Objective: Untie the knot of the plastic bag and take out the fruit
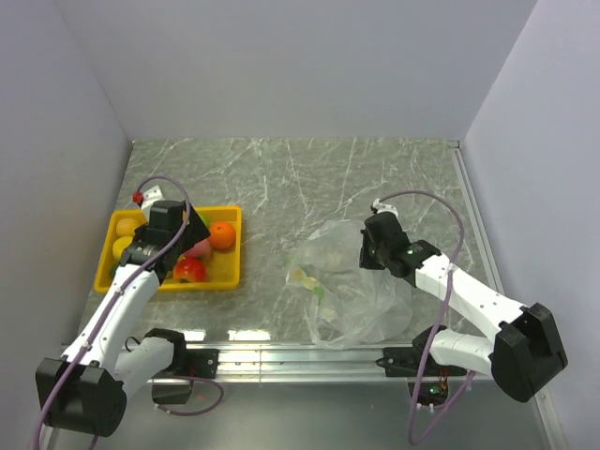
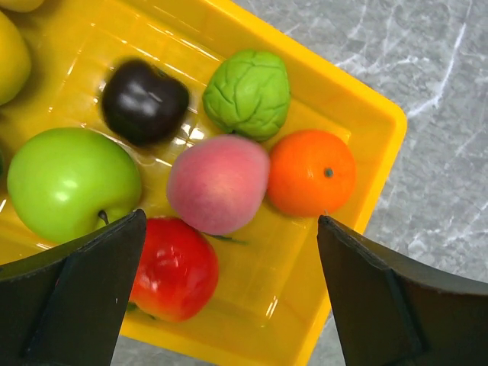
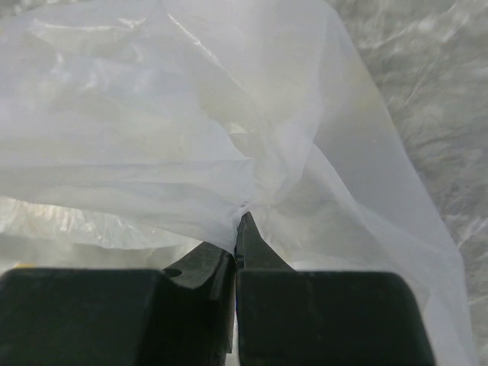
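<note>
My left gripper (image 2: 229, 293) is open and empty above the yellow tray (image 2: 374, 145), also seen from above (image 1: 183, 246). In the tray lie a dark purple fruit (image 2: 143, 101), a bumpy light green fruit (image 2: 248, 93), a green apple (image 2: 72, 183), a pink fruit (image 2: 217, 183), an orange (image 2: 311, 171) and a red fruit (image 2: 175, 267). My right gripper (image 3: 239, 227) is shut on a fold of the plastic bag (image 3: 191, 130). The bag (image 1: 352, 291) lies crumpled on the table, right gripper (image 1: 367, 251) at its upper right. The knot is not visible.
A yellow fruit (image 2: 9, 57) sits at the tray's far corner. Small yellowish-green patches (image 1: 309, 281) show through the bag's left side; I cannot tell what they are. Grey marble tabletop (image 1: 300, 178) with walls on three sides and a metal rail (image 1: 281, 352) at the near edge.
</note>
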`<state>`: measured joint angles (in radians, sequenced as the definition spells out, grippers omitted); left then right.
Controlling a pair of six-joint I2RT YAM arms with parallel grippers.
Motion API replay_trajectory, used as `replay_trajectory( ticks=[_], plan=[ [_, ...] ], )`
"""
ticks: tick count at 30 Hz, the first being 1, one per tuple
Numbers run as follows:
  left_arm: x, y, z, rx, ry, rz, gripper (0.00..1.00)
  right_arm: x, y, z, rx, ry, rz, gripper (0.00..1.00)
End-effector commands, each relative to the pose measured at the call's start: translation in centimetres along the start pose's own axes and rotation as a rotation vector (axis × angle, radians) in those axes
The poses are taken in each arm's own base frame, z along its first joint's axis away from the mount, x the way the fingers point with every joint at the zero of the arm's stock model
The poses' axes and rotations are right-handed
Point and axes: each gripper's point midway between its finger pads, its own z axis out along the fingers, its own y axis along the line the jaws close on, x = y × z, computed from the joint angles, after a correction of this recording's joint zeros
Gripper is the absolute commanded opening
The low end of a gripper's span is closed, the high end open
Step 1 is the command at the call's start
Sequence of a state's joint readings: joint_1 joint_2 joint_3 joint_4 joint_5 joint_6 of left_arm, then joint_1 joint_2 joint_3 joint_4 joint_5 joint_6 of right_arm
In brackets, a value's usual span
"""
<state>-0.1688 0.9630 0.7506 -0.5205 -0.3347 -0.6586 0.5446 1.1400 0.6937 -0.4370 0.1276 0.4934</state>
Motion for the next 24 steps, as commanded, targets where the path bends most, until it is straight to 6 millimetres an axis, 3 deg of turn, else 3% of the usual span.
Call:
replay_trajectory(
  ticks=[1, 4, 5, 6, 8, 9, 10, 12, 13, 16, 17, 20, 22, 23, 24],
  plan=[
    [-2.2, -1.5, -1.6, 0.076, -0.043, -0.002, 0.99, -3.5, -0.3, -1.7, 0.041, -0.100, 0.020, 0.00],
    [-3.4, -1.8, -3.7, 0.102, -0.062, -0.015, 0.99, -5.4, -2.0, -2.7, 0.147, -0.154, 0.014, 0.00],
    [-3.7, -1.8, -4.4, 0.110, -0.067, -0.017, 0.99, -7.0, -2.3, -3.6, 0.179, -0.196, 0.020, 0.00],
    [-4.5, -1.9, -5.7, 0.132, -0.093, -0.023, 0.99, -7.9, -4.8, -4.4, 0.305, -0.228, 0.020, 0.00],
    [-5.7, -1.8, -8.0, 0.147, -0.117, -0.029, 0.99, -10.8, -6.8, -6.6, 0.434, -0.313, 0.043, 0.00],
    [-6.5, -1.7, -9.4, 0.165, -0.146, -0.037, 0.99, -11.6, -9.7, -8.0, 0.590, -0.340, 0.050, 0.00],
    [-7.7, -1.7, -11.0, 0.182, -0.177, -0.049, 0.99, -12.3, -11.2, -9.2, 0.679, -0.372, 0.067, 0.00],
    [-8.3, -0.6, -13.4, 0.177, -0.212, -0.076, 0.99, -14.0, -13.1, -11.4, 0.810, -0.414, 0.092, 0.00],
    [-9.2, -0.6, -14.9, 0.197, -0.245, -0.099, 0.99, -15.4, -14.9, -13.6, 0.915, -0.470, 0.128, 0.00],
    [-10.1, 0.6, -18.7, 0.240, -0.326, -0.153, 0.99, -17.2, -17.4, -15.9, 1.030, -0.510, 0.177, 0.06],
    [-10.3, 1.0, -19.5, 0.247, -0.345, -0.161, 0.99, -17.5, -17.9, -16.2, 1.045, -0.512, 0.191, 0.15],
    [-11.3, 2.9, -22.9, 0.247, -0.433, -0.178, 0.99, -17.5, -20.0, -15.6, 1.043, -0.477, 0.257, 0.23],
    [-12.1, 4.4, -25.0, 0.221, -0.491, -0.170, 0.99, -17.3, -20.7, -14.7, 1.022, -0.456, 0.284, 0.35],
    [-12.4, 5.0, -25.8, 0.211, -0.512, -0.167, 0.99, -16.8, -21.0, -14.1, 1.001, -0.433, 0.302, 0.49],
    [-12.5, 6.0, -26.5, 0.178, -0.536, -0.149, 0.99, -16.4, -20.9, -13.7, 0.983, -0.409, 0.306, 0.56]
  ],
)
